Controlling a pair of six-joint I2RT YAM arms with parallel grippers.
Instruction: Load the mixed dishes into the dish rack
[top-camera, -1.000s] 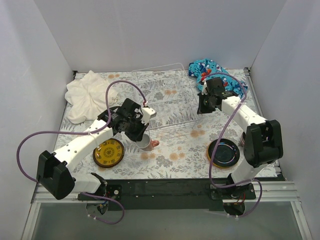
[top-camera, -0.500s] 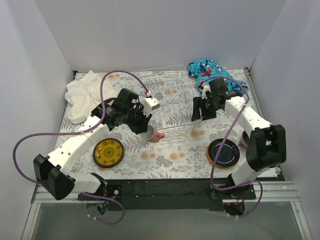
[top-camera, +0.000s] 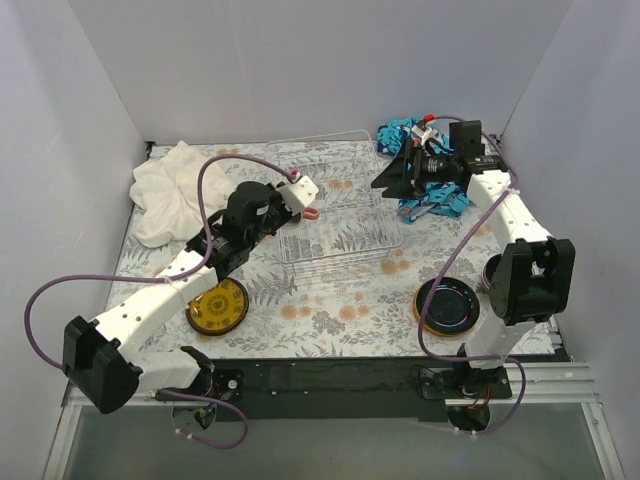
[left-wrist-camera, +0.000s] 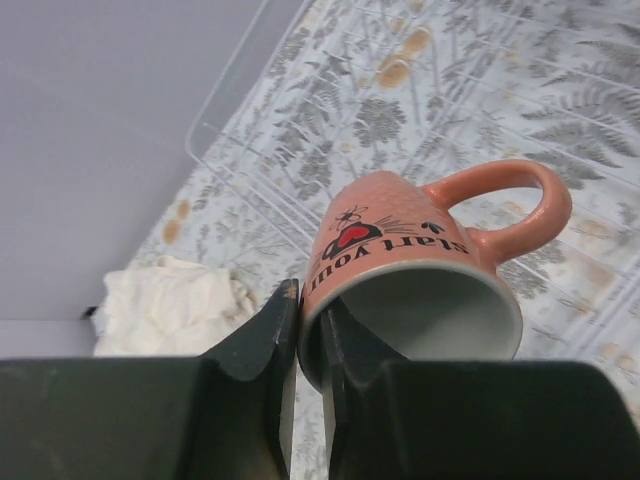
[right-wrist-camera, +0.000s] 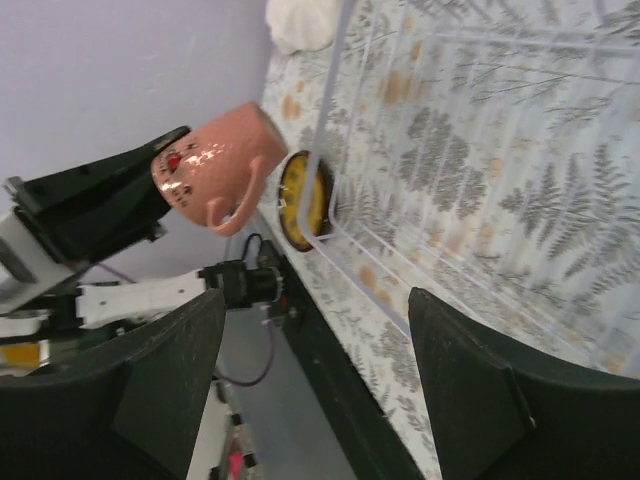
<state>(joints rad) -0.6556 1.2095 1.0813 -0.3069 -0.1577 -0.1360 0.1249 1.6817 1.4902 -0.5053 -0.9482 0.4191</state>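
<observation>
left tool (left-wrist-camera: 305, 300) pinches the mug (left-wrist-camera: 400, 250) by its rim, one finger inside, so it hangs tilted over the rack (top-camera: 345, 256), left side, ready to pass to the right tool. right tool (right-wrist-camera: 315, 300) gapes empty, getting in place by the rack's right side to take it.

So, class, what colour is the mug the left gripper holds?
The mug is salmon pink, pale inside; best seen in the left wrist view.

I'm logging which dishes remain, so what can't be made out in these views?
Top view: pink mug, all but its handle, hidden under the left gripper.
Top view: a dish behind the right arm, mostly covered; type unclear.
Right wrist view: yellow plate, seen at a slant behind the dish rack wire; pattern unreadable.
</observation>
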